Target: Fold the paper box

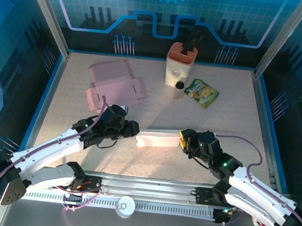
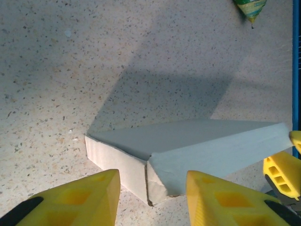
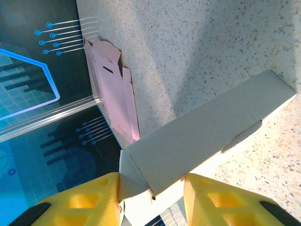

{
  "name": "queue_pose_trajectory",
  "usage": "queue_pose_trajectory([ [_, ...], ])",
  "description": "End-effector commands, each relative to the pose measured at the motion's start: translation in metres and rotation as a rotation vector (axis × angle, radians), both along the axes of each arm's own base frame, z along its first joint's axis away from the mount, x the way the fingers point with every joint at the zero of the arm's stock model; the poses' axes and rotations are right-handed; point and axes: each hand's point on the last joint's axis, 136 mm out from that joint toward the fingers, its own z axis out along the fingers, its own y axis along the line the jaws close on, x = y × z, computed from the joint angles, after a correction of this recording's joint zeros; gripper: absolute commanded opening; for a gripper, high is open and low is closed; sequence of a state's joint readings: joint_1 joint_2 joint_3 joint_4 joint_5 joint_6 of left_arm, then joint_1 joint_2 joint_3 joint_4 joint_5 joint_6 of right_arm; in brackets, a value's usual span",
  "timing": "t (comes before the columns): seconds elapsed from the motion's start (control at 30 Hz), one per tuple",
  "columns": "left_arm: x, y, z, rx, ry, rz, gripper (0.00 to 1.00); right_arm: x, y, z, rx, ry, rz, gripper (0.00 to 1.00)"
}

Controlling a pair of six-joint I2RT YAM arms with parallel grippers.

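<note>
Seen from above, a long white box (image 1: 156, 139) lies on the speckled surface (image 1: 231, 121), in the middle and near the arms. The left claw (image 1: 134, 129) is at its left end and the right claw (image 1: 182, 141) is at its right end. Farther back are flat pink blanks (image 1: 113, 85), an orange-topped holder (image 1: 180, 65), a small bottle (image 1: 179, 87) and a green packet (image 1: 202, 92).

The left wrist camera gives a close look at the box's left end. Its near corner, with a seam running down it, sits between two yellow fingers (image 2: 80, 200) that stand apart. Whether they press the cardboard I cannot tell. A yellow finger of the right claw shows at the box's far end.

The right wrist camera shows the other end. The box fills the gap between this claw's yellow fingers (image 3: 80, 202), so the claw grips it. A small end flap (image 3: 128, 178) juts against one finger, and a curved slot (image 3: 244, 134) marks the top face. The pink blanks lie beyond, beside the blue wall (image 3: 37, 70).
</note>
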State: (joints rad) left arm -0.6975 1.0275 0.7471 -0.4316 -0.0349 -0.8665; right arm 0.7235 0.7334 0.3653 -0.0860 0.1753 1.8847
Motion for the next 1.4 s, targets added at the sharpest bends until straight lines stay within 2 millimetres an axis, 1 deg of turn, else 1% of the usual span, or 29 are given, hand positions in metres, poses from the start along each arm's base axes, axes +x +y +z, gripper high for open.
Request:
queue_pose_trajectory([
  [0.0,0.002,0.0,-0.004,-0.027,0.015,0.007,0.39,-0.008,-0.014,-0.031,-0.093,0.074,-0.01,0.36],
  [0.07,0.003,-0.001,-0.004,-0.03,0.013,0.007,0.38,-0.009,-0.014,-0.032,-0.095,0.077,-0.009,0.36],
  [0.33,0.0,-0.001,-0.02,-0.035,0.04,0.003,0.32,-0.009,-0.015,-0.034,-0.096,0.081,-0.012,0.35],
  [0.53,-0.004,0.004,-0.029,-0.014,0.055,0.009,0.3,-0.011,-0.017,-0.038,-0.118,0.091,-0.01,0.35],
  [0.77,-0.01,0.005,-0.044,-0.012,0.078,-0.001,0.26,-0.02,-0.026,-0.057,-0.184,0.147,-0.004,0.32],
  [0.87,-0.014,0.006,-0.053,-0.005,0.096,-0.008,0.21,-0.023,-0.032,-0.064,-0.214,0.171,-0.012,0.32],
  [0.97,-0.018,0.008,-0.062,0.004,0.114,-0.008,0.19,-0.026,-0.035,-0.072,-0.231,0.196,-0.019,0.31],
  [1.07,-0.021,0.011,-0.069,0.016,0.126,-0.008,0.16,-0.027,-0.038,-0.076,-0.247,0.218,-0.023,0.29],
  [1.23,-0.026,0.015,-0.082,0.036,0.15,-0.009,0.14,-0.031,-0.042,-0.084,-0.279,0.255,-0.027,0.28],
  [1.37,-0.03,0.015,-0.089,0.045,0.166,-0.021,0.11,-0.034,-0.046,-0.09,-0.299,0.282,-0.033,0.23],
])
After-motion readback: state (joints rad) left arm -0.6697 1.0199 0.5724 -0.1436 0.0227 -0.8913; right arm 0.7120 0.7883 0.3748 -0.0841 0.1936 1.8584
